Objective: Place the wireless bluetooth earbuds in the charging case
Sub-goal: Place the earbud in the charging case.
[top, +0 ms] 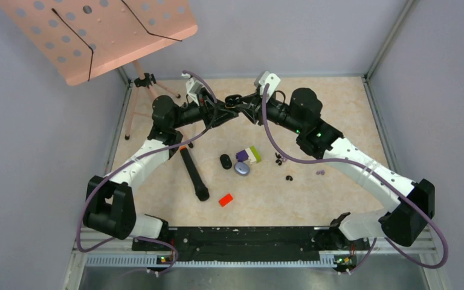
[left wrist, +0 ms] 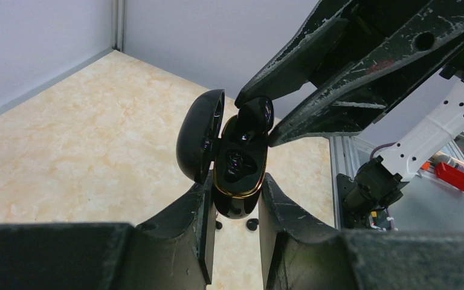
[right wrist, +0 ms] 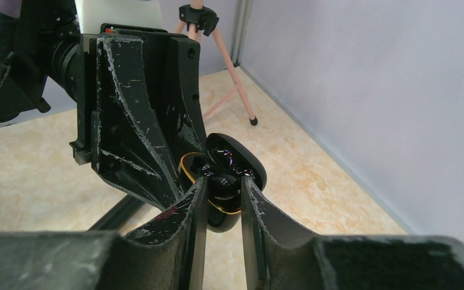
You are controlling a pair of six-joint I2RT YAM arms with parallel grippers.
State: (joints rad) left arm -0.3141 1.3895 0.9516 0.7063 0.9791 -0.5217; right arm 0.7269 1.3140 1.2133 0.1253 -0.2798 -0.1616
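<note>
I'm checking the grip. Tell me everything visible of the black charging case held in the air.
The charging case is glossy black, pebble-shaped, with a gold rim around its opening. Its lid stands hinged open. The jaws of the left gripper clamp its lower body, holding it above the table. A black earbud sits at its upper well, between the jaws of the right gripper.

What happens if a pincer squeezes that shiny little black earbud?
The black earbud looks glossy and rounded, so it would probably slip from the right pincer easily. It is tiny beside the charging case, so likely very light; set down, it might roll.
</note>
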